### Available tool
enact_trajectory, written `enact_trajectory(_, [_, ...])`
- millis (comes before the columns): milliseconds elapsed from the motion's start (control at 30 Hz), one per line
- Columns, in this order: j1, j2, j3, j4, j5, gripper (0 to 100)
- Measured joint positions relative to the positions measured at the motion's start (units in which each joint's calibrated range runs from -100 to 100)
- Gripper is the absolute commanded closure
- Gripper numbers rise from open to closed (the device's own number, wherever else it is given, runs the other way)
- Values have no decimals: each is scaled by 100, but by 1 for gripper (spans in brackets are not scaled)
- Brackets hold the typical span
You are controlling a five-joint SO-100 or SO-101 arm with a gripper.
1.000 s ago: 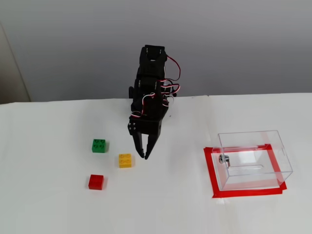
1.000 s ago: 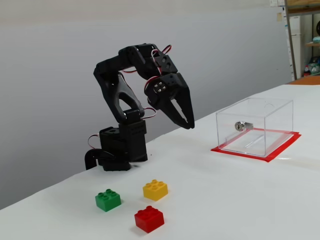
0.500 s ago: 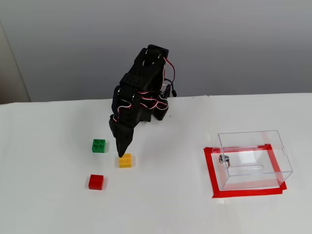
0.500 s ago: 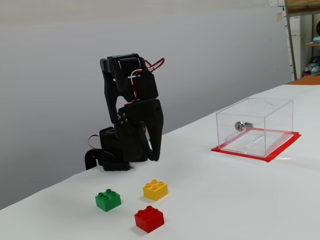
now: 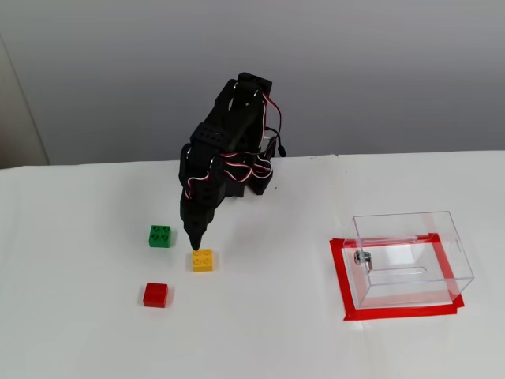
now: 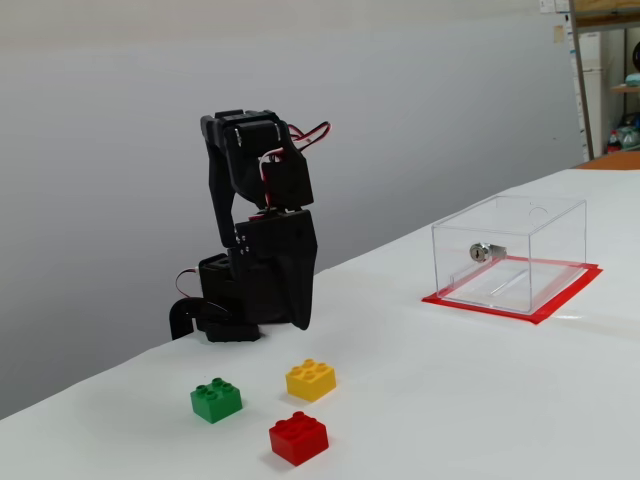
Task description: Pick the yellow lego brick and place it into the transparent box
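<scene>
The yellow lego brick [image 5: 202,260] [image 6: 311,379] lies studs up on the white table, between a green brick and a red one. My black gripper [image 5: 195,243] [image 6: 300,325] points down just behind and above it, not touching it. The fingers taper to one point with no gap showing, and nothing is held. The transparent box [image 5: 410,257] [image 6: 510,253] stands far to the right in both fixed views, on a rectangle of red tape, with a small metal knob [image 5: 361,257] on its left wall. It looks empty.
A green brick [image 5: 160,235] [image 6: 216,399] lies left of the yellow one and a red brick [image 5: 155,294] [image 6: 298,437] lies nearer the front. The arm's base [image 6: 235,300] sits at the table's back edge by a grey wall. Red tape [image 5: 344,280] frames the box.
The arm has swung left from beside the yellow brick to just behind it, the wrist has turned, and the gripper has dropped lower. The bricks and box have not moved.
</scene>
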Motion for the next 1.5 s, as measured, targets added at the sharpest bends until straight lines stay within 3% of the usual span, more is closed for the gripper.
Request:
enact_trajectory(867, [256,998,-485,-17,381,98])
enact_trajectory(1067, [224,1184,-503,-17,542,81])
enact_trajectory(1333, [160,1184,-503,43,596,78])
enact_trajectory(1500, [160,1184,-503,137,596,66])
